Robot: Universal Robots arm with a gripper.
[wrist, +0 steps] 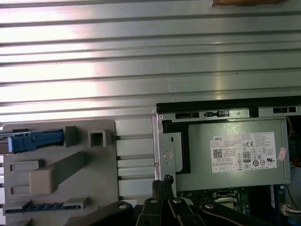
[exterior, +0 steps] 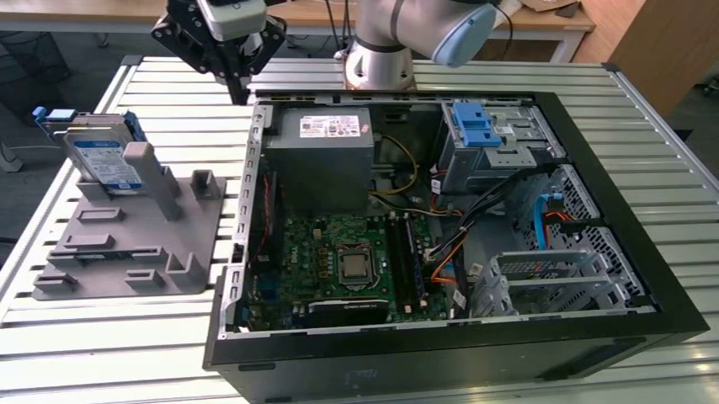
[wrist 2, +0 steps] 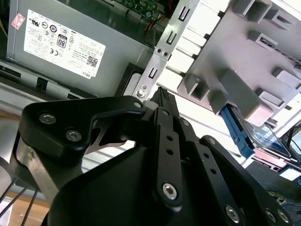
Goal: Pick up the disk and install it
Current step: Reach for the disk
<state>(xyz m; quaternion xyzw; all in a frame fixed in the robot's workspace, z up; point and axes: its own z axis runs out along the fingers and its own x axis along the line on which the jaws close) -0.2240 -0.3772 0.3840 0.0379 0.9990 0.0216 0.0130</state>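
The disk (exterior: 103, 158), silver with a white-and-blue label and blue side rails, stands on edge in a grey holder (exterior: 135, 244) on the table, at the exterior view's left. Its blue rail also shows in the first wrist view (wrist: 36, 141) and, behind the holder, in the second wrist view (wrist 2: 235, 126). My gripper (exterior: 238, 94) hangs above the table beside the open computer case's (exterior: 629, 210) far left corner, well apart from the disk. Both wrist views show its fingers (wrist 2: 162, 96) (wrist: 163, 180) pressed together with nothing between them.
The open case holds a grey power supply (exterior: 326, 160), a motherboard (exterior: 348, 261) and a drive cage with a blue latch (exterior: 477, 124). The slatted metal table (exterior: 146, 353) runs around the case and holder. The arm's base (exterior: 380, 63) stands behind the case.
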